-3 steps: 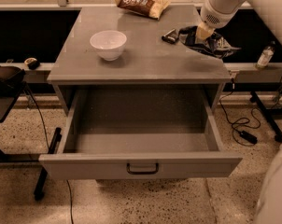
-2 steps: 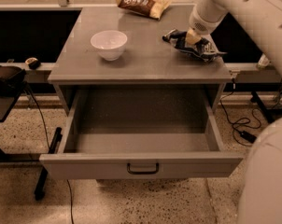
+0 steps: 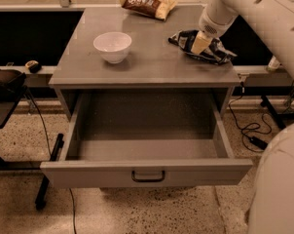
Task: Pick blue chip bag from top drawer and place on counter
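Note:
The blue chip bag [image 3: 214,51], dark and crumpled with white patches, lies on the right part of the grey counter [image 3: 152,62]. My gripper [image 3: 200,43] reaches down from the upper right and is opening at the bag's middle, with the bag resting on the counter. The top drawer [image 3: 147,172] is pulled fully open below the counter. Its inside shows nothing in it. Its dark handle [image 3: 148,176] faces the front.
A white bowl [image 3: 113,47] stands on the counter's left part. A brown and tan chip bag [image 3: 146,1] lies at the counter's back edge. My white arm [image 3: 254,9] crosses the upper right. Cables [image 3: 249,130] lie on the floor at right, a black stand [image 3: 6,84] at left.
The gripper has carried the blue chip bag from over the counter's right edge leftward and down, so the bag now rests on the counter.

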Motion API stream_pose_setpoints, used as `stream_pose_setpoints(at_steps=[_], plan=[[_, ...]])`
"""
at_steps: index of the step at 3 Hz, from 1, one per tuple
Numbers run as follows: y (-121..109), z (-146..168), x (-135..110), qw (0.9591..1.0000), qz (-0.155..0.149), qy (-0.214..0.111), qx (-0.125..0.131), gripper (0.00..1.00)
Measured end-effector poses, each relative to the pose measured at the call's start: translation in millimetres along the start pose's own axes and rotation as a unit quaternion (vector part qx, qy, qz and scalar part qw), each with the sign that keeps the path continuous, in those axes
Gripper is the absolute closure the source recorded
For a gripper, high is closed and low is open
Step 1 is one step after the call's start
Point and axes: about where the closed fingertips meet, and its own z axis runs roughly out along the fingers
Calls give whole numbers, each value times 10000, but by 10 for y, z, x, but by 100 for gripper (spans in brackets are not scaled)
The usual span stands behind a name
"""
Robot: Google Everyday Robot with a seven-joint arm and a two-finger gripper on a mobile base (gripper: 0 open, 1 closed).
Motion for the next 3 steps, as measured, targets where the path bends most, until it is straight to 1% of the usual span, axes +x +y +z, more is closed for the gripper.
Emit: stream_pose_setpoints(at_steps=[1,2,3], plan=[[-27,-205,138,9978,12,-586,-322,0],[-79,-775,542,9936,-23,-1045,-439,0],[-66,-770,586,9931,-20,-1074,-476,0]])
